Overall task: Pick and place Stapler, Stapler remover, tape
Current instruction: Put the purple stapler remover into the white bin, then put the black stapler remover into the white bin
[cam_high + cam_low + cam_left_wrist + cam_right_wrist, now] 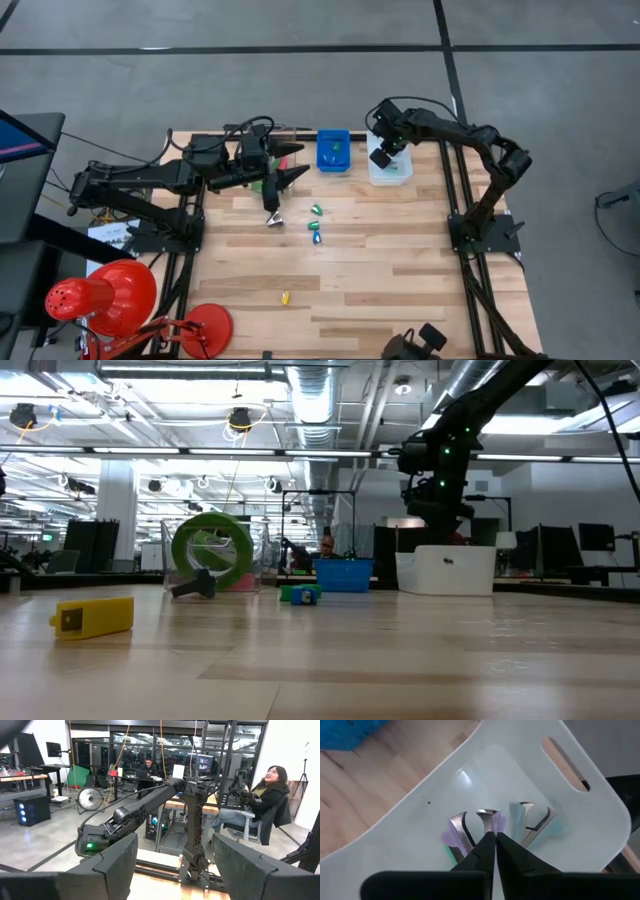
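The right gripper (491, 837) hangs pinched shut over the white bin (470, 785), likely placing a purple staple remover (470, 832). The left gripper (272, 190), spread open, holds nothing beside the green tape (211, 551) at far left.

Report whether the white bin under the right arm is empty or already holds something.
Not empty. The right wrist view shows two staple removers, one purple-handled and one pale teal, lying on the floor of the white bin, just beyond the right gripper.

Wooden bench (380, 270) seen from above, left hand (272, 205) held over its rear left, right hand (381, 157) poised over white bin (400, 172), blue bin (333, 152) between, small items (315, 226) scattered mid-bench, yellow piece (284, 297) set apart nearer the front.
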